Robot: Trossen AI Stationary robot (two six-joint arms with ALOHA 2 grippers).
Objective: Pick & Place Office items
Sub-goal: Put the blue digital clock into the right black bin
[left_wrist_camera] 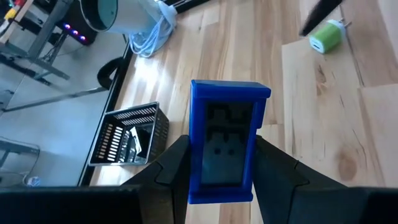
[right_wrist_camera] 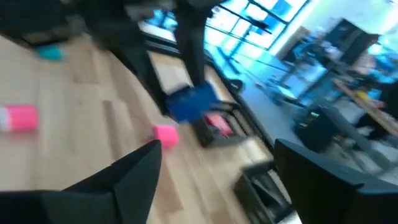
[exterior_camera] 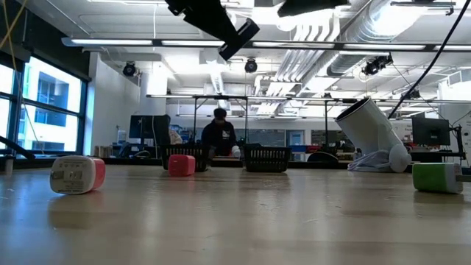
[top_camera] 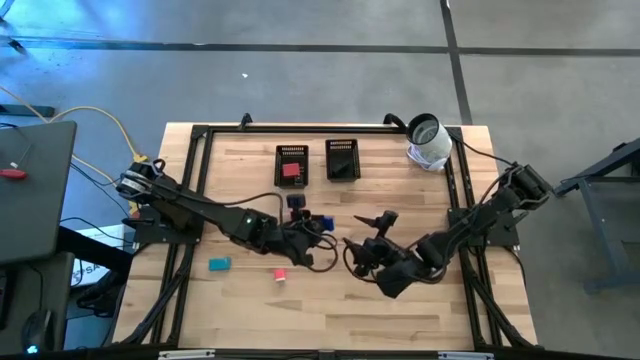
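My left gripper (left_wrist_camera: 222, 163) is shut on a blue blocky piece (left_wrist_camera: 224, 124) and shows near the table's middle in the high view (top_camera: 318, 222). My right gripper (right_wrist_camera: 211, 168) hangs open just to its right (top_camera: 374, 217), touching nothing. A teal piece (top_camera: 219, 264) and a pink piece (top_camera: 281, 273) lie on the near-left wood. A red piece (top_camera: 291, 171) sits in the left mesh tray (top_camera: 292, 153). A green piece (left_wrist_camera: 326, 37) lies on its side on the table, and also shows in the low view (exterior_camera: 436, 177). My left gripper pinches the blue piece between its two fingers (left_wrist_camera: 177, 163), one on each long side of the block's lower half (left_wrist_camera: 202, 168). The block stands out beyond the fingertips, lengthwise along them. It is lifted clear of the table.
Two black mesh trays (top_camera: 343, 160) stand at the far middle. A white cylinder (top_camera: 428, 140) leans over a white heap at the far right corner. A dark blue piece (top_camera: 297, 202) is held in the left gripper. A black frame borders the table. People sit in the room beyond (exterior_camera: 219, 132).
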